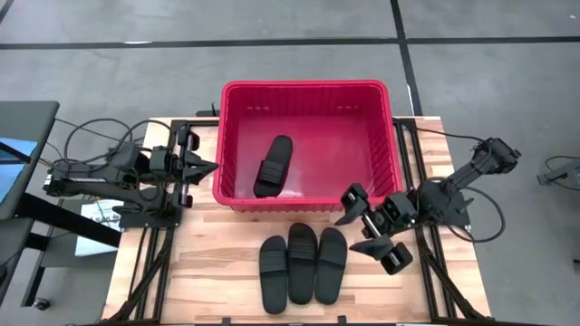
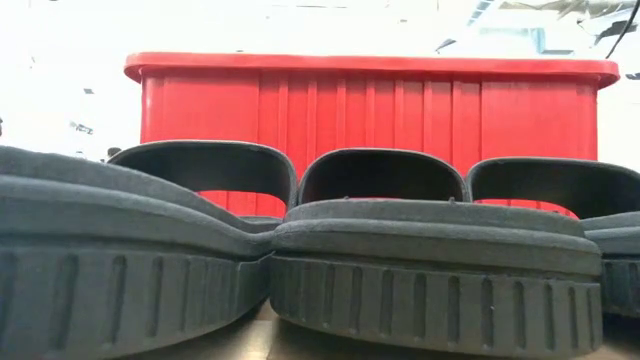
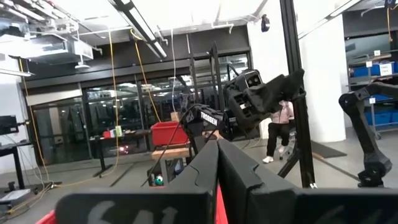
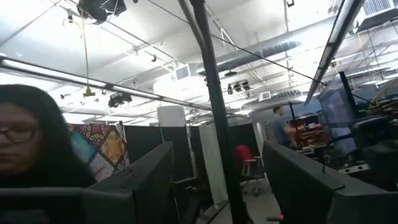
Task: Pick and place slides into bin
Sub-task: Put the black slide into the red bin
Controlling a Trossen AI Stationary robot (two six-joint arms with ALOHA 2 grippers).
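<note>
One black slide [image 1: 273,167] already lies inside the red bin [image 1: 305,90], slanted across its floor, nearer the bin's left wall than its right. Three more slides [image 1: 302,263] lie on the wooden table [image 1: 217,263] just in front of the bin's near wall, side by side and touching, their long sides running toward the bin. In the low view these three fill the foreground, strap arches up, with the bin's slotted red wall rising behind them.

The right hand [image 1: 376,235] hovers just beside the bin's near right corner and close to the rightmost of the three slides. Its fingers are spread wide and hold nothing. The right wrist view looks out into the room, where a person shows, so this hand is tilted up and away from the table.

The left hand [image 1: 201,167] waits just outside the bin's left wall, fingers clenched together on nothing.

Judging by this layout, one slide is placed and three remain; the step in hand looks like the reach for the next slide. The next move calls for the right hand to tip downward, line its open fingers across the rightmost slide, likely at the strap or sole edge, and lower without nudging the neighbouring slide that touches it.
</note>
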